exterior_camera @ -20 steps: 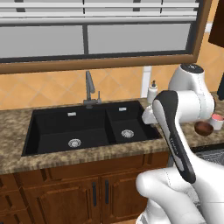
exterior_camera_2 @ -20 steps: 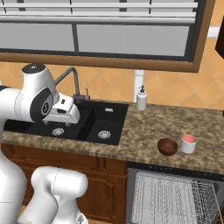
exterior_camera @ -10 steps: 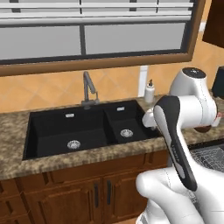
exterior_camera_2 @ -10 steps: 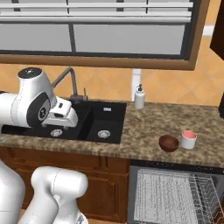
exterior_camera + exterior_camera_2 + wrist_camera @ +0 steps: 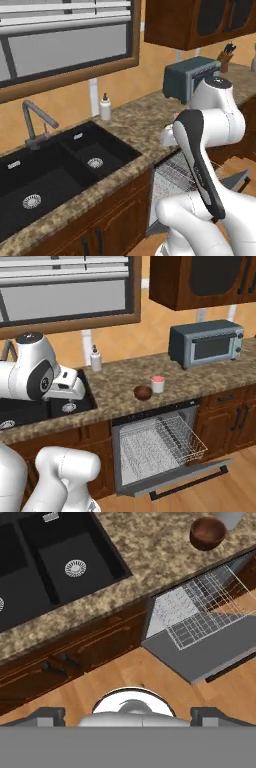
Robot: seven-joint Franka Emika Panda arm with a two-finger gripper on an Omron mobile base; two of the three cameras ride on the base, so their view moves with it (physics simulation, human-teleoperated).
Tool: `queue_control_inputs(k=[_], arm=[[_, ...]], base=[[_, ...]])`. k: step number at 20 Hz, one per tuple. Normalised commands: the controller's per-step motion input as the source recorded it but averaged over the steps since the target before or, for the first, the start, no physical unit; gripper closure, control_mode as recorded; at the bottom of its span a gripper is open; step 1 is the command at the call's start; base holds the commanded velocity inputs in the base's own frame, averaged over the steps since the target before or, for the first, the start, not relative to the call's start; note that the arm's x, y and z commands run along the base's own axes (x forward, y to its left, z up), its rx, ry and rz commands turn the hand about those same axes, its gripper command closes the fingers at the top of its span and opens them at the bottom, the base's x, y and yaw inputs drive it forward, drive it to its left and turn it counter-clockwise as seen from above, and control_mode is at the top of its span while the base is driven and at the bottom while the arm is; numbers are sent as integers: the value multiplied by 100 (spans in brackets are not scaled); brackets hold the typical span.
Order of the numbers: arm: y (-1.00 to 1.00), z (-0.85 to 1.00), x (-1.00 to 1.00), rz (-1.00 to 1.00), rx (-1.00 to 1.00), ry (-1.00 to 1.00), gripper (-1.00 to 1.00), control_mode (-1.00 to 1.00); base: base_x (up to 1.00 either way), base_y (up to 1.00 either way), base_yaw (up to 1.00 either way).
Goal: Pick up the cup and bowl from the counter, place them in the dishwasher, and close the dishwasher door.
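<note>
Comparing with a moment ago, the whole scene has slid sideways in both base views — the camera moved with the base, not the things: a grey toaster oven (image 5: 206,344) and the full open dishwasher (image 5: 159,445) now show, and the black double sink (image 5: 55,172) sits further left. The small dark brown round bowl (image 5: 143,392) and the short whitish cup with a pink-red inside (image 5: 157,384) stand just beside each other on the speckled brown-and-tan granite counter (image 5: 120,388), above the flat grey dishwasher door (image 5: 187,480), which hangs lowered with the grey wire rack (image 5: 167,441) pulled out. The two-finger gripper (image 5: 128,716) is spread wide and holds nothing, well apart from the bowl.
</note>
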Motion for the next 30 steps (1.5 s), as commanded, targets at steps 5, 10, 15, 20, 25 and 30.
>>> queue_control_inputs(k=[5,10,15,20,25,30], arm=[[0,0,0,0,0,0,-100,100],[0,0,0,0,0,0,-100,100],[0,0,0,0,0,0,-100,100],[0,0,0,0,0,0,-100,100],[0,0,0,0,0,0,-100,100],[0,0,0,0,0,0,-100,100]], base=[[0,23,-95],[18,65,-48],[80,38,-10],[69,-19,-1],[40,11,-15],[40,71,-50]])
